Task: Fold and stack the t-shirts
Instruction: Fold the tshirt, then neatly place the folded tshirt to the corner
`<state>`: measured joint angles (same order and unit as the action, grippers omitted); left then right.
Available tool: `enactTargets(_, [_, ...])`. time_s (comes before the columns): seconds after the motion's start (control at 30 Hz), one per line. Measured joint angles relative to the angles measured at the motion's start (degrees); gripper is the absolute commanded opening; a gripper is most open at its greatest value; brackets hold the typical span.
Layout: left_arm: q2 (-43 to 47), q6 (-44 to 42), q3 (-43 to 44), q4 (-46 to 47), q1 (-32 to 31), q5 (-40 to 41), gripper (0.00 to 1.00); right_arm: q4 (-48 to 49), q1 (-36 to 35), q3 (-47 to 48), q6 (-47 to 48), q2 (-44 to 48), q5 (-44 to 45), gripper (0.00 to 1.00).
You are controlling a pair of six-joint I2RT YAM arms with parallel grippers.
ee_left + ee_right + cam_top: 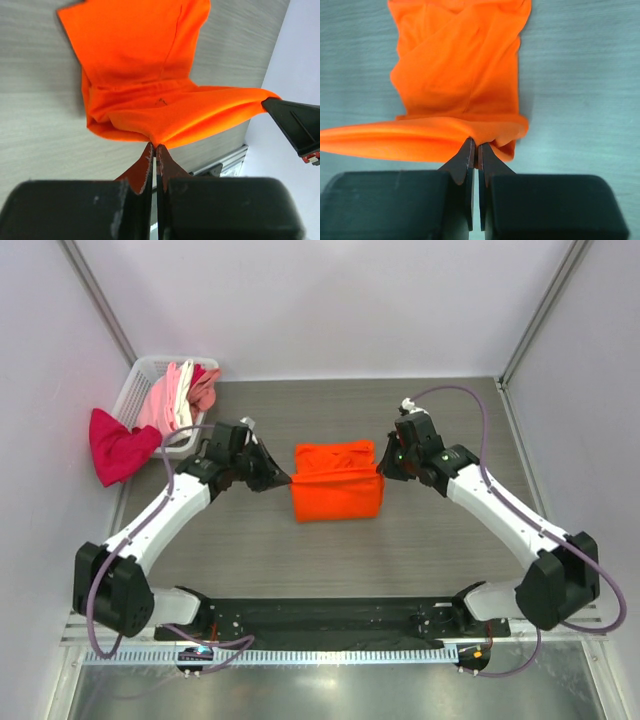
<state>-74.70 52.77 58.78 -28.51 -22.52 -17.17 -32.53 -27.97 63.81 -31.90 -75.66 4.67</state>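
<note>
A bright orange t-shirt (337, 480), partly folded, lies in the middle of the table. My left gripper (288, 480) is shut on its left edge, and my right gripper (381, 470) is shut on its right edge. A fold of the cloth is stretched between them, slightly lifted. The left wrist view shows the orange t-shirt (150, 75) pinched at my fingertips (155, 146). The right wrist view shows the same t-shirt (460, 75) pinched at my fingertips (475, 144). A magenta-red t-shirt (118, 447) hangs over the basket's near side.
A white mesh basket (140, 380) stands at the far left corner, holding pink, white and salmon t-shirts (180, 392). White walls close the table on the left, back and right. An aluminium rail (330, 652) runs along the near edge.
</note>
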Motion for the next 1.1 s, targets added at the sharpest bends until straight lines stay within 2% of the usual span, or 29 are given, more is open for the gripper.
enactTargets(0.33, [-12.6,-1.0,9.5,1.8,3.4,-2.0,0.00,4.2,7.3,8.1,1.2,-13.3,-6.3,0.01])
enactTargets(0.53, [-26.7,-1.4,22.1,2.0,5.6,-2.5,0.00,6.2,10.6,16.3,1.7,-24.4,-9.0,0.01])
enactTargets(0.57, [-29.1,-1.6,24.5,1.9,5.9,-2.5,0.00,6.7,11.2,17.7,1.6,-26.3,-9.6,0.05])
enactTargets(0.6, [-31.1,-1.7,26.5,2.2,6.2,-2.5,0.05,7.7,11.8,19.0,1.5,-28.4,-10.3,0.16])
enactTargets(0.63, [-34.1,-1.8,29.6,1.9,6.5,-2.6,0.29,8.5,12.3,20.1,1.2,-30.2,-10.8,0.48])
enactTargets(0.67, [-35.2,-2.0,30.6,2.1,6.6,-2.6,0.42,9.2,12.7,21.0,0.8,-31.7,-11.1,0.49])
enactTargets(0.7, [-37.7,-2.2,33.0,2.2,6.8,-2.6,0.52,10.2,13.2,22.2,0.2,-33.7,-11.2,0.69])
enactTargets(0.73, [-39.4,-2.3,34.6,2.6,7.0,-2.5,0.60,10.8,13.4,23.0,-0.3,-35.1,-11.2,0.73])
enactTargets(0.77, [-40.5,-2.3,35.4,3.0,7.2,-2.4,0.72,11.6,13.6,23.7,-0.7,-36.7,-11.0,0.82])
enactTargets(0.87, [-42.7,-2.3,35.8,3.9,7.6,-1.7,0.81,12.3,14.2,23.7,-0.8,-38.7,-10.0,0.82])
enactTargets(0.93, [-42.2,-2.6,33.9,5.4,7.6,-0.5,0.81,13.2,14.3,22.6,-0.5,-38.5,-9.1,0.82])
enactTargets(1.1, [-35.8,-3.6,21.5,11.4,7.3,1.9,0.81,15.3,14.2,18.6,2.0,-36.4,-10.6,0.75])
